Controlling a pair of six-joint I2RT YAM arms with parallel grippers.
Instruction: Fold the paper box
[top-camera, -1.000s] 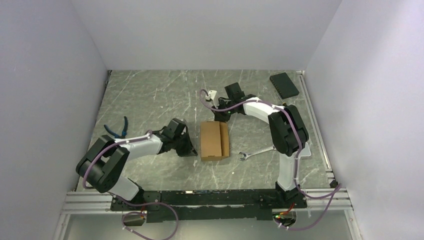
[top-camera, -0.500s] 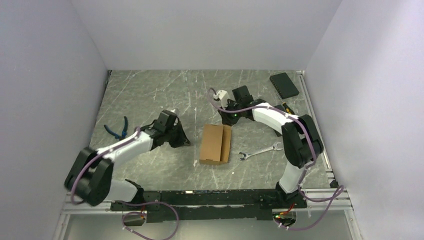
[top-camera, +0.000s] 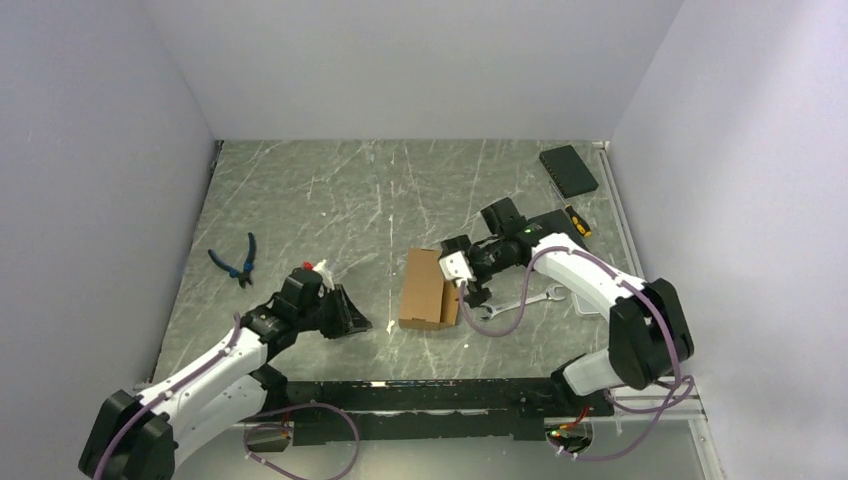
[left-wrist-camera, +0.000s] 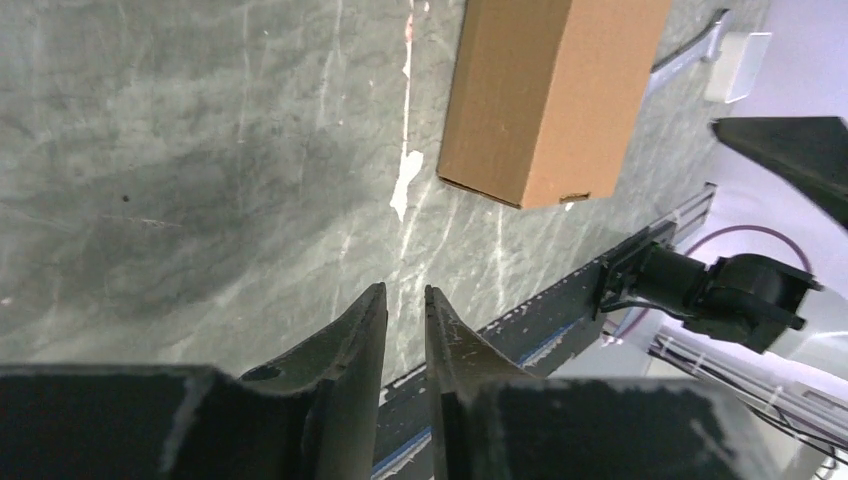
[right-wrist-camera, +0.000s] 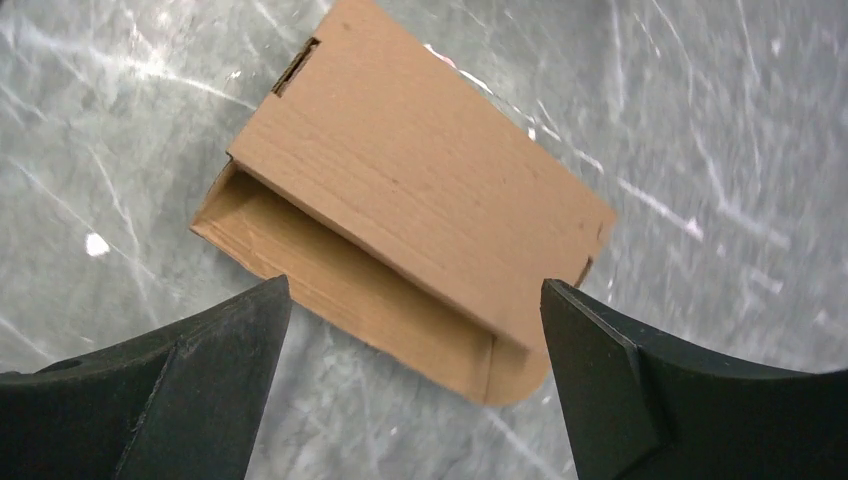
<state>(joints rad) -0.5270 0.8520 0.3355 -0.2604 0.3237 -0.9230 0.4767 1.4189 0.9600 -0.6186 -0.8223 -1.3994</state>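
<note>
paper box (top-camera: 428, 290) lies mid tabletop (top-camera: 300, 190), one long side open | our right hand (right-wrist-camera: 415, 290) gapes wide over it, empty, we judge to press that flap | left hand (left-wrist-camera: 405, 295) nearly pinched, empty, parked aside

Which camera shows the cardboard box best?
The right wrist view: the paper box lies whole and large, its open side plain. The left wrist view cuts it off; the top view shows it small.
</note>
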